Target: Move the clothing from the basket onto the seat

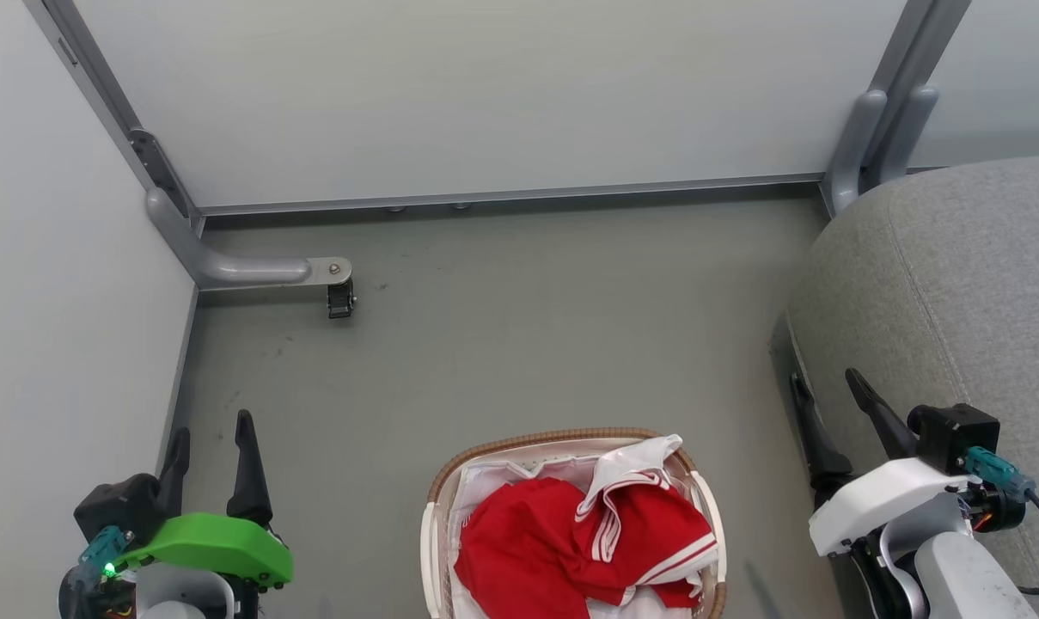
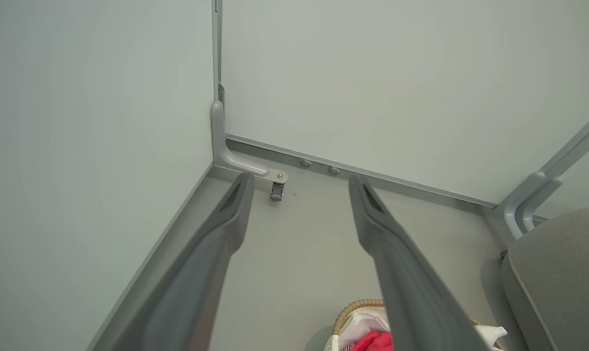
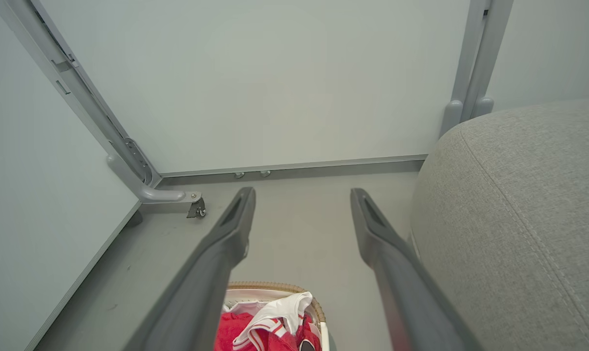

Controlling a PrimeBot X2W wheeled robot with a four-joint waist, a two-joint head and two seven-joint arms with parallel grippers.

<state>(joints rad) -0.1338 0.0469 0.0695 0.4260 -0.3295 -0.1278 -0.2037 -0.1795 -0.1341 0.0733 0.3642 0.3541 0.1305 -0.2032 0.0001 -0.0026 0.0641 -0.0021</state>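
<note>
At bottom centre of the head view: the clothing (image 1: pixel 571 542) is heaped in the basket (image 1: pixel 536 440). It's red fabric with white stripes, and one white-trimmed fold is draped over the top toward the basket's upper-right rim. The white liner (image 1: pixel 485 481) shows under it at the left and far edges. The seat (image 1: pixel 957 275) fills the right edge of frame, near the basket, with a strip of floor (image 1: pixel 528 327) between them. No red on the visible part of the seat, so I read the task as barely begun.

Left gripper (image 1: pixel 212 424), lower left: jaws spread wide, empty, over bare floor, well apart from the basket. Right gripper (image 1: pixel 824 376), lower right: jaws spread wide, empty, fingers overlapping the seat's front edge in frame. Can't tell if they touch it.

Step in hand, as I judge it: first reach into the basket. The right gripper looks the natural pick, since it sits on the seat side.
- Come down from above onto the raised striped fold, the highest point of the heap.
- Pinch red fabric only. Catch the liner and the basket may come along.
- The fabric is thin, so take a bunch, not a hem edge, or it slips out.
- Lift straight up until the trailing cloth clears the rim. Dragging sideways could tip the basket.
- The garments look tangled, so expect more than one to come up.
</note>
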